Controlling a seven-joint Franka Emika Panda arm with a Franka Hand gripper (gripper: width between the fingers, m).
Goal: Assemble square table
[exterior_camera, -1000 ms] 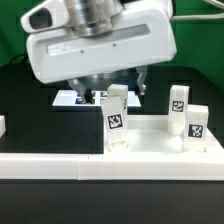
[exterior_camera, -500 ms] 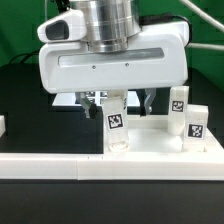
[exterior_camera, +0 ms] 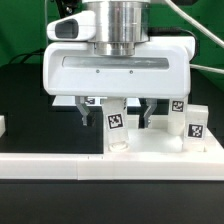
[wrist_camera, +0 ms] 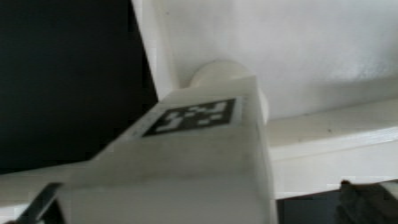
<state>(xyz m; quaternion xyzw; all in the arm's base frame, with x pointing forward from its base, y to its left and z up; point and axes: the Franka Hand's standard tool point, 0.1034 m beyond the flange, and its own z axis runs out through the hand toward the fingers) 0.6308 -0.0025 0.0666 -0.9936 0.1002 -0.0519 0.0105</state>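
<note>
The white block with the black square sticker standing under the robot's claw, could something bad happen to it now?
Maybe, in two ways.

1. The gripper is open, its fingers either side of the upright leg block. If it comes down off-centre, a finger could knock the block over.

2. Two more leg blocks stand close by on the exterior view's right. The wide gripper body might bump them if it swings that way.
</note>
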